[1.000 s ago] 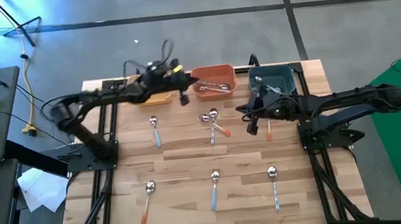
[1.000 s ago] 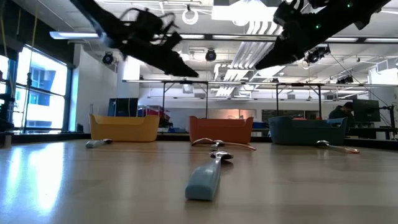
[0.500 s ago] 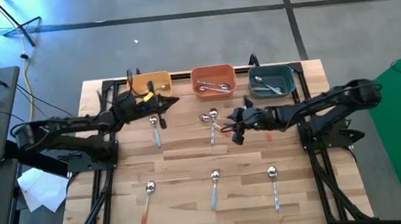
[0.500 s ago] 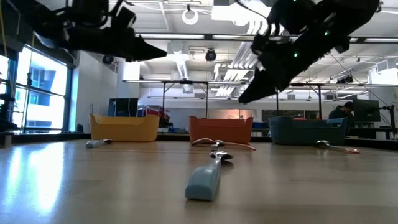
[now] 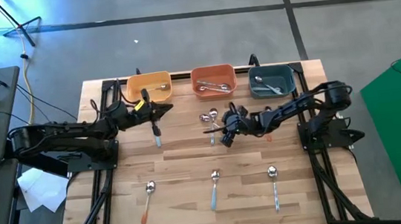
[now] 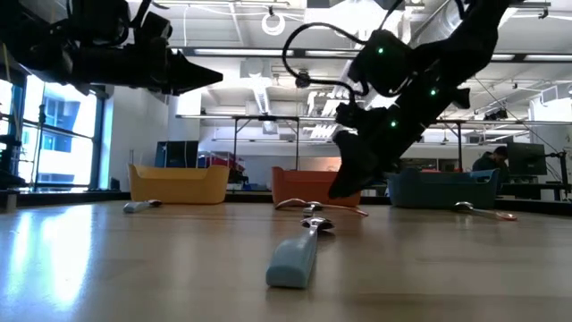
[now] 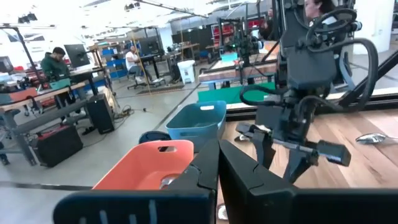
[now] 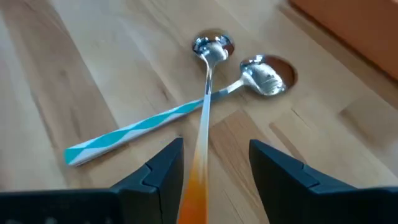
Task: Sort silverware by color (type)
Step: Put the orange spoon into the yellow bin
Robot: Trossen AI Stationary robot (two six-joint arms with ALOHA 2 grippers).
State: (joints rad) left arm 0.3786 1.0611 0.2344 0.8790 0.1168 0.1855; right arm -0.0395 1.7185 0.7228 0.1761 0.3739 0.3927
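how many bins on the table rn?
3, in a row along the table's far edge: yellow bin on the left, orange bin in the middle, teal bin on the right. None appears hidden.

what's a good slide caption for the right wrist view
Open right gripper poised over the orange-handled spoon, which lies crossed over a blue-handled spoon on the wooden table.

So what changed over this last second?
The right gripper swung from beside the teal bin to the crossed spoons, its fingers opening astride the orange handle. The left gripper, shut, drew back from the bins. Other spoons stayed put.
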